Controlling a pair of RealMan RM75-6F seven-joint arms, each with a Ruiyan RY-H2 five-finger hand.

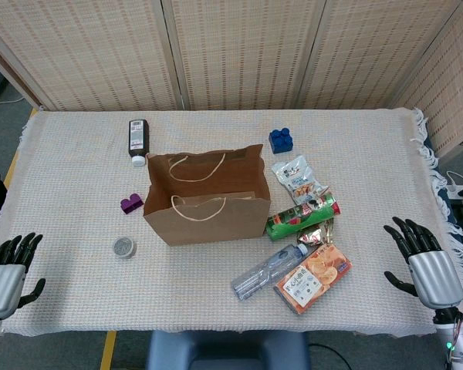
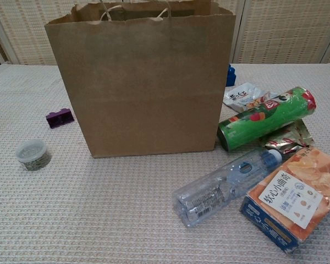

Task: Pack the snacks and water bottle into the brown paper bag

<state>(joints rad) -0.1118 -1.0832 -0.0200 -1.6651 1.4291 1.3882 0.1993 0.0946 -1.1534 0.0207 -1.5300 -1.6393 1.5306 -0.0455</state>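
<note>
Orange and blue cardboard marks the nearest item, a biscuit box [image 2: 294, 198] lying flat toward the robot's right — stiff and light by the look of it, best taken across its narrow sides. Touching its left edge lies the clear water bottle [image 2: 225, 184], on its side; I judge it the heaviest and slipperiest piece, apt to roll, so a wrap around the mid-body suits it. Just behind, the green chip canister [image 2: 267, 118] rests on a crinkled foil packet [image 2: 286, 137], and a white snack pouch [image 1: 297, 177] lies further back; the soft packs will crush if squeezed hard.

Both hands sit at the near table corners, well apart from everything — left hand [image 1: 8, 274] and right hand [image 1: 424, 262] each hold nothing, fingers spread.

Standing upright mid-table, mouth open, the brown paper bag [image 1: 208, 200] is thin-walled and could tip if nudged. Open cloth lies on its left, save a small round tub [image 1: 123, 247] and a purple block [image 1: 131, 203].
</note>
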